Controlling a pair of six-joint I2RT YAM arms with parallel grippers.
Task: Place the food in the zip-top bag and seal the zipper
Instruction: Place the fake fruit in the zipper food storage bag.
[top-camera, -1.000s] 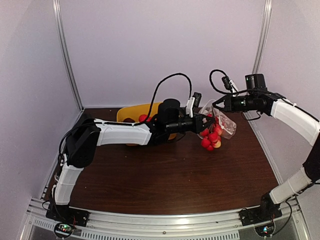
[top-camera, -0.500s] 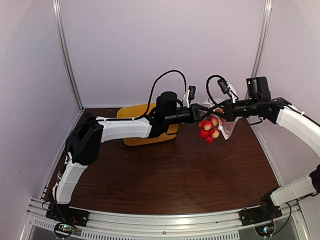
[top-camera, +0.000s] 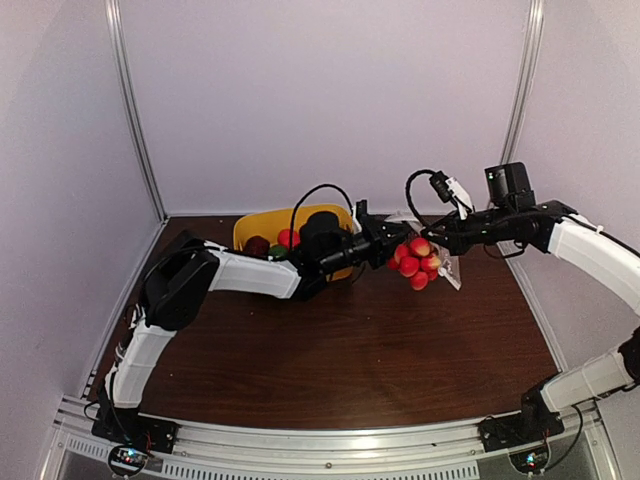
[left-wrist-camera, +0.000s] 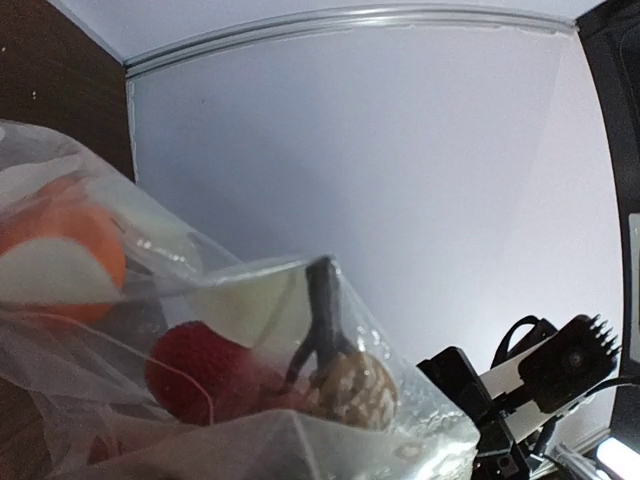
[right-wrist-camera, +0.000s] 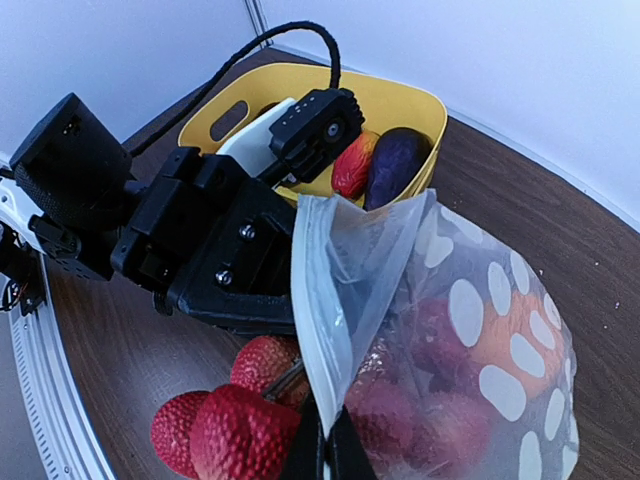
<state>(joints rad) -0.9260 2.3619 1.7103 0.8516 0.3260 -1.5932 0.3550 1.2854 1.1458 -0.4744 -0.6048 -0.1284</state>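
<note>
The zip-top bag (right-wrist-camera: 480, 330), clear with white dots, hangs in the air at the back right (top-camera: 449, 272). My right gripper (right-wrist-camera: 327, 455) is shut on its mouth edge, by the zipper (right-wrist-camera: 312, 300), and also shows in the top view (top-camera: 440, 240). The red bunch (right-wrist-camera: 235, 420) straddles the mouth, some berries inside and some outside (top-camera: 415, 262). An orange piece (left-wrist-camera: 60, 250) lies inside the bag. My left gripper (top-camera: 388, 248) is right at the mouth beside the bunch. Its fingers are hidden behind the plastic (left-wrist-camera: 250, 300).
The yellow tub (top-camera: 250, 228) stands behind my left arm at the back of the table. It holds a red-orange piece (right-wrist-camera: 352, 165), a dark purple piece (right-wrist-camera: 397, 160) and a green piece (top-camera: 278, 252). The back wall is close behind.
My left gripper drew back a little and turned. My right gripper moved toward the front with the bag.
</note>
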